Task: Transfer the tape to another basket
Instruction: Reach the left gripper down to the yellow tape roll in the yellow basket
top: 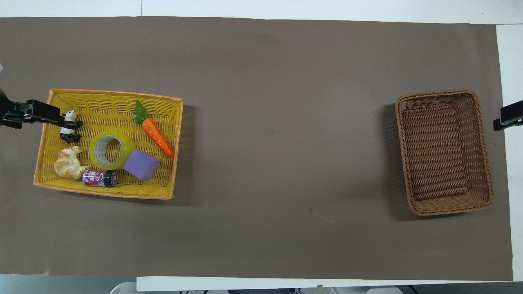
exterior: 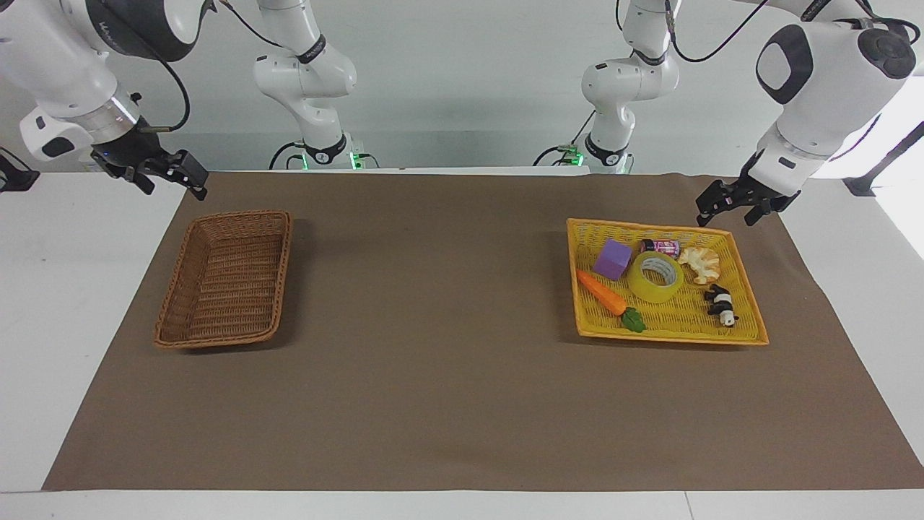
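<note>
While tape [exterior: 655,276] sits in yellow basket [exterior: 743,292], hands cut off overhead.

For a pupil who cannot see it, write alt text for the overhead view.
A roll of yellow tape lies in a yellow tray with a carrot, purple block, can, croissant and panda. The brown wicker basket sits at the right arm's end.

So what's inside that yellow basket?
The yellow basket holds the tape, a carrot, purple block, croissant, panda figure and small can. Anything under them is hidden.
</note>
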Robot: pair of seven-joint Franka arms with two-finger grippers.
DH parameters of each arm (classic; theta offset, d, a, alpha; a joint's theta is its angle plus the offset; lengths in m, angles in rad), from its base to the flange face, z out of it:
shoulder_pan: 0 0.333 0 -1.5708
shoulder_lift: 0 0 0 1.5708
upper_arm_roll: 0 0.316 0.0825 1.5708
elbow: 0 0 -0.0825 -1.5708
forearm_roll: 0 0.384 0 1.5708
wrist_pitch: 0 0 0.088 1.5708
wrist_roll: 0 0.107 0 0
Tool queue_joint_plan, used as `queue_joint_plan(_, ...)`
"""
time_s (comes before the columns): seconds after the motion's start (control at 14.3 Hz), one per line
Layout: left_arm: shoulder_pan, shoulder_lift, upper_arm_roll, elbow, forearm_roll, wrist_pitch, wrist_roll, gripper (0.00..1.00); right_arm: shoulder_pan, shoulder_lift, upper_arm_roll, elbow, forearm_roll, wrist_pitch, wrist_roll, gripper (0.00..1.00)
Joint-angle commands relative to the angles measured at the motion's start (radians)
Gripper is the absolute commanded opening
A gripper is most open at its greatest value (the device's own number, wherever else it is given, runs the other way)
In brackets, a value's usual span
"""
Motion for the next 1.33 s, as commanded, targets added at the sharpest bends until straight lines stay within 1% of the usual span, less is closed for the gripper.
queue_joint_plan(0.0,-0.013,-0.027,0.006,-0.028,0.011,0.007,-0.006,0.99,-0.002,-0.022,0.002,-0.026,0.002,0.008,-0.016,1.0)
queue_joint_plan(0.21,-0.008,-0.027,0.006,-0.025,0.011,0.014,-0.006,1.0,-0.002,-0.024,0.001,-0.026,0.003,0.007,-0.016,1.0)
queue_joint_plan(0.35,-0.006,-0.035,0.006,-0.057,0.011,0.048,-0.003,0.99,-0.002,-0.022,0.002,-0.026,0.003,0.007,-0.016,1.0)
queue_joint_plan(0.42,-0.002,-0.059,0.011,-0.115,0.011,0.1,-0.001,0.99,-0.002,-0.024,0.002,-0.026,0.003,0.008,-0.016,1.0)
queue_joint_plan(0.49,-0.002,-0.091,0.012,-0.202,0.011,0.176,0.003,0.99,-0.002,-0.022,0.001,-0.026,0.002,0.007,-0.016,1.0)
queue_joint_plan(0.63,-0.002,-0.133,0.014,-0.328,0.011,0.258,0.017,0.99,-0.002,-0.022,0.001,-0.026,0.003,0.007,-0.016,1.0)
queue_joint_plan(0.7,-0.003,-0.133,0.014,-0.361,0.011,0.281,0.016,0.99,-0.002,-0.022,0.002,-0.026,0.003,0.008,-0.016,1.0)
queue_joint_plan(0.84,-0.003,-0.118,0.014,-0.384,0.011,0.3,0.016,0.99,-0.002,-0.022,0.002,-0.026,0.002,0.008,-0.016,1.0)
queue_joint_plan(1.05,0.0,-0.082,0.015,-0.48,0.011,0.46,0.016,0.99,-0.002,-0.022,0.001,-0.026,0.002,0.008,-0.016,1.0)
queue_joint_plan(1.12,0.024,-0.081,0.014,-0.506,0.011,0.502,0.017,0.96,-0.002,-0.022,0.002,-0.026,0.003,0.008,-0.016,1.0)
queue_joint_plan(1.19,0.041,-0.07,0.014,-0.514,0.011,0.523,0.017,0.92,-0.002,-0.022,0.001,-0.026,0.003,0.008,-0.016,1.0)
queue_joint_plan(1.26,0.04,-0.049,0.014,-0.514,0.011,0.53,0.016,0.9,-0.002,-0.022,0.001,-0.026,0.003,0.008,-0.016,1.0)
